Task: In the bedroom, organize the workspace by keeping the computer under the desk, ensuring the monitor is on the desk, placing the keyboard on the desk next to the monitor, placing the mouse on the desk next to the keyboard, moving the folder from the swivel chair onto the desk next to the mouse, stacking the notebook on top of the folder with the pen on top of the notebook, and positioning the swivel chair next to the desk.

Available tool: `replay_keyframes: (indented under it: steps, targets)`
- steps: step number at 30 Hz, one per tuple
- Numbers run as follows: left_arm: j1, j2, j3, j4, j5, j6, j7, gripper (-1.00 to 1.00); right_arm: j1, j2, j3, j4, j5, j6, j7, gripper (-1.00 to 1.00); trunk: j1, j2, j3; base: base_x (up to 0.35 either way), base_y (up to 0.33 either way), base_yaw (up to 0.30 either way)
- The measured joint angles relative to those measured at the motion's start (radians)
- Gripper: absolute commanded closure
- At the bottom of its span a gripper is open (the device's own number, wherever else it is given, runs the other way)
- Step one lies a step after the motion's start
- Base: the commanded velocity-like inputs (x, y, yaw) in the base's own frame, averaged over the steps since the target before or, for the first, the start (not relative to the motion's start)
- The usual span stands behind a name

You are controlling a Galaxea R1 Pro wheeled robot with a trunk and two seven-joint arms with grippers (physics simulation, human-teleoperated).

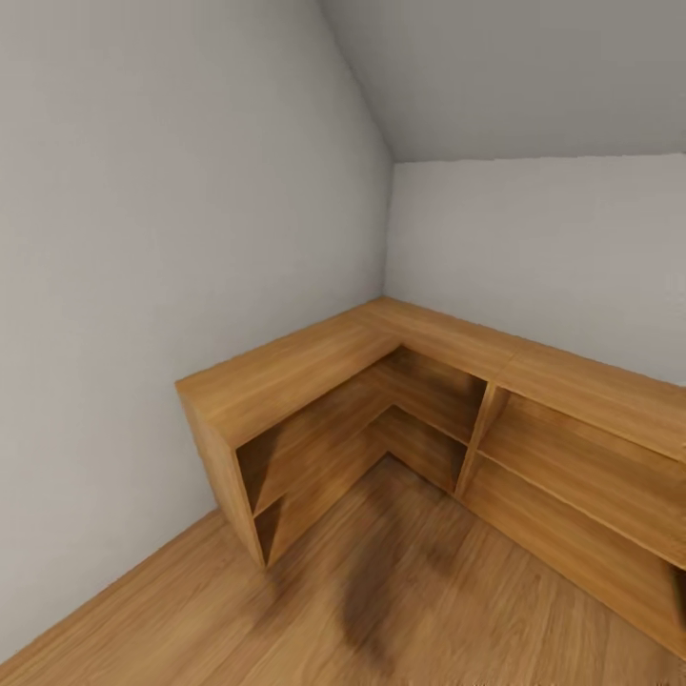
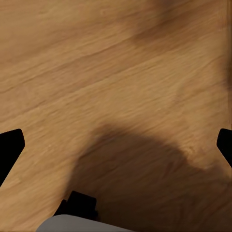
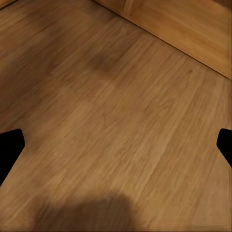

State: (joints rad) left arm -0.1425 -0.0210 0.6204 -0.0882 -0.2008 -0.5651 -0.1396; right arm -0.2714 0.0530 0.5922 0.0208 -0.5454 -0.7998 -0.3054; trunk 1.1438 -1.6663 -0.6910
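Corner shelf unit (image 1: pixel 314 372): honey-brown wood grain. Floor (image 1: pixel 429 610): matching streaked oak planks, dark shadow patch. Walls (image 1: pixel 143 191): plain pale grey.

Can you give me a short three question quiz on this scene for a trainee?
1. True or false: the corner shelf is L-shaped and wooden.
2. What lies below the left gripper: A tiles, B wooden floor, C carpet?
3. Fill in: both the left and the right gripper have jaws that stand ____.

Key: 1 true. 2 B. 3 open.
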Motion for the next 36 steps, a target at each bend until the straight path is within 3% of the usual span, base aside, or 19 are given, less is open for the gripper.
replay_keyframes:
  steps: [24,29,33,34,36]
  targets:
    - [0.0,0.002,0.002,0.0,0.001,-0.001,0.001,-1.0,0.001,0.0,0.0,0.0,0.002,0.001,0.003,-1.0,0.092,-0.168,-0.066,0.0,0.0,-0.262]
    - [-0.001,0.004,0.004,-0.058,0.002,0.01,0.003,-1.0,0.001,0.0,0.0,0.0,0.002,0.001,0.003,-1.0,0.111,-0.203,-0.082,0.0,0.0,-0.267]
    - [-0.001,-0.002,0.004,-0.17,0.0,0.116,0.005,-1.0,0.001,0.0,0.001,-0.002,0.0,0.001,0.002,-1.0,0.127,-0.231,-0.094,0.0,0.0,-0.266]
    - [-0.001,-0.013,0.002,-0.217,0.0,0.194,0.005,-1.0,0.001,0.001,0.001,-0.003,0.0,0.001,0.002,-1.0,0.13,-0.238,-0.098,0.0,0.0,-0.266]
    - [-0.002,-0.028,0.001,-0.27,0.0,0.278,0.005,-1.0,0.001,0.001,0.002,-0.004,0.0,0.001,0.002,-1.0,0.138,-0.252,-0.104,0.0,0.0,-0.266]
